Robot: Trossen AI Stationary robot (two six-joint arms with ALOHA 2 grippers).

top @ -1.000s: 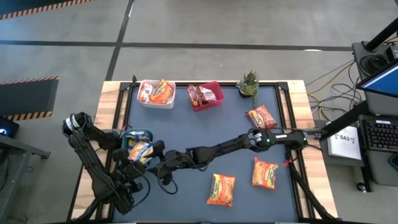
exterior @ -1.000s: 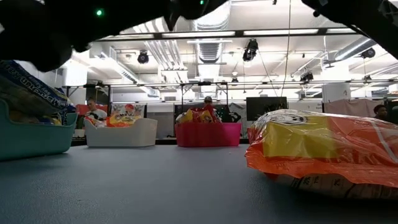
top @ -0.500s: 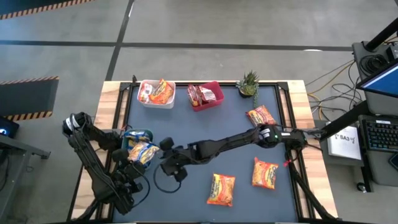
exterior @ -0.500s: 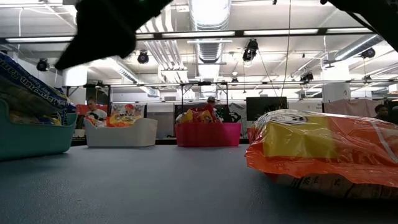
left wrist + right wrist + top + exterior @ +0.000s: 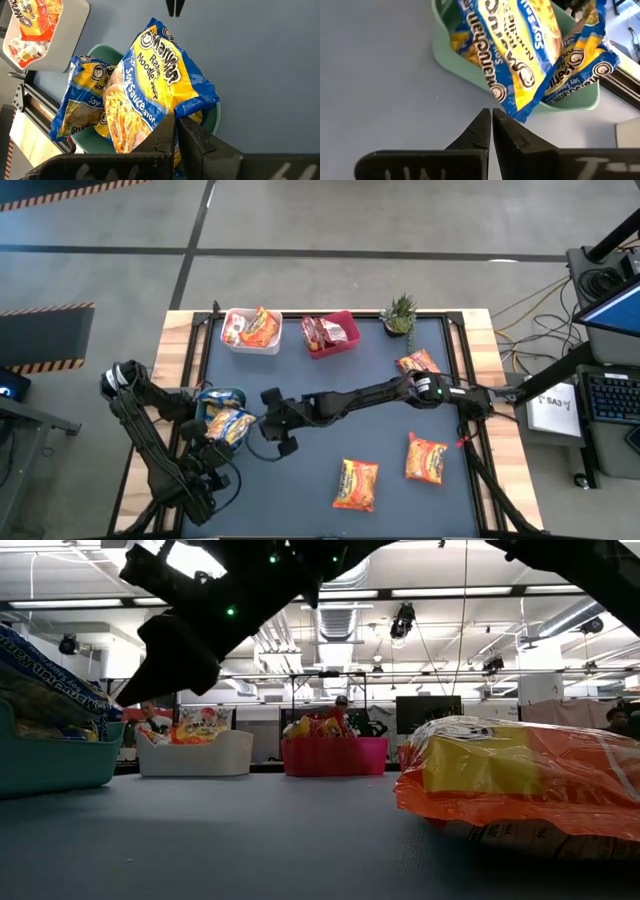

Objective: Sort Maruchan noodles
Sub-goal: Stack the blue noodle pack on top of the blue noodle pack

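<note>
At least three yellow-blue Maruchan noodle packets (image 5: 150,85) fill the green bin (image 5: 222,416) at the table's left. The upper packet (image 5: 520,55) lies tilted, leaning on the other packets and sticking out over the bin's rim. My right gripper (image 5: 491,117) is shut with nothing in it, just to the right of the bin (image 5: 258,421), pointing at it. My left gripper (image 5: 177,125) is shut at the bin's near side. Three orange packets (image 5: 357,483), (image 5: 426,459), (image 5: 420,364) lie flat on the dark mat.
A white bin (image 5: 250,330) with an orange packet and a red bin (image 5: 330,333) with red packets stand at the far edge, and a small potted plant (image 5: 400,313) is to their right. My right arm stretches across the middle of the table.
My right gripper has drawn back from over the green bin toward the table's right and a little toward the far edge. The yellow-blue packets stay in the bin.
</note>
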